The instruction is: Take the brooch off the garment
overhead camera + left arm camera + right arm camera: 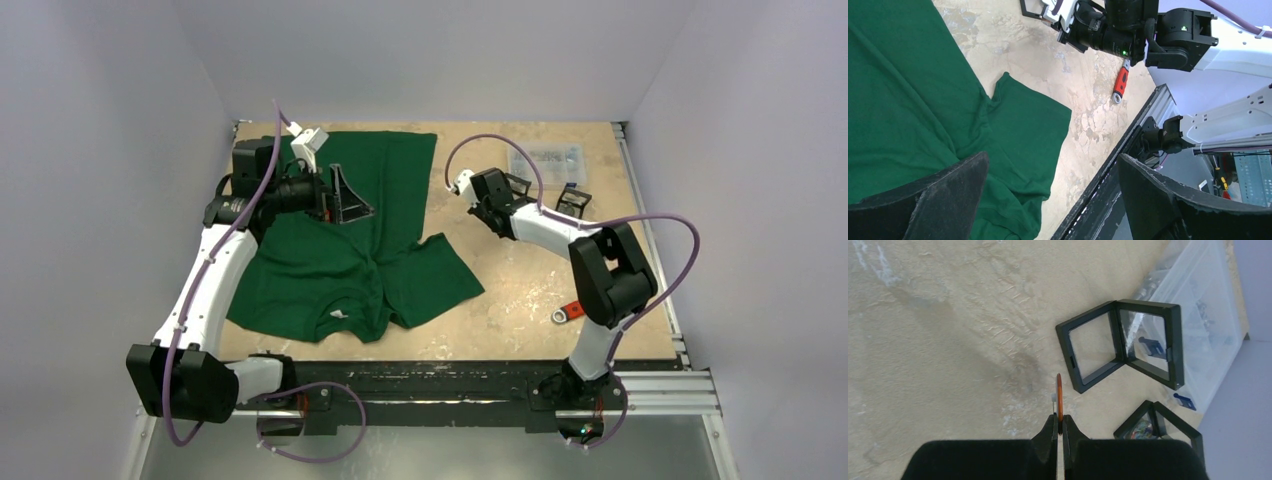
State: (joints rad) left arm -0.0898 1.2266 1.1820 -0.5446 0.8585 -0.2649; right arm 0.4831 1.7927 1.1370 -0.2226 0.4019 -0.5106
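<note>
The dark green T-shirt point(340, 240) lies spread on the left half of the table, its white neck label point(340, 313) toward the near edge. It also fills the left of the left wrist view point(898, 100). My left gripper point(345, 195) is open and empty, held over the shirt's upper part point(1050, 165). My right gripper point(465, 185) is off the shirt, over bare table to its right. It is shut point(1059, 422) on a thin orange brooch point(1059, 395), seen edge-on with a small white piece on its left side.
Two open black display frames point(1120, 345) point(1158, 427) stand just beyond the right gripper. A clear plastic box point(548, 160) sits at the back right. A red-handled tool point(568, 313) lies near the right arm's base. The black front rail point(1108, 170) borders the near edge.
</note>
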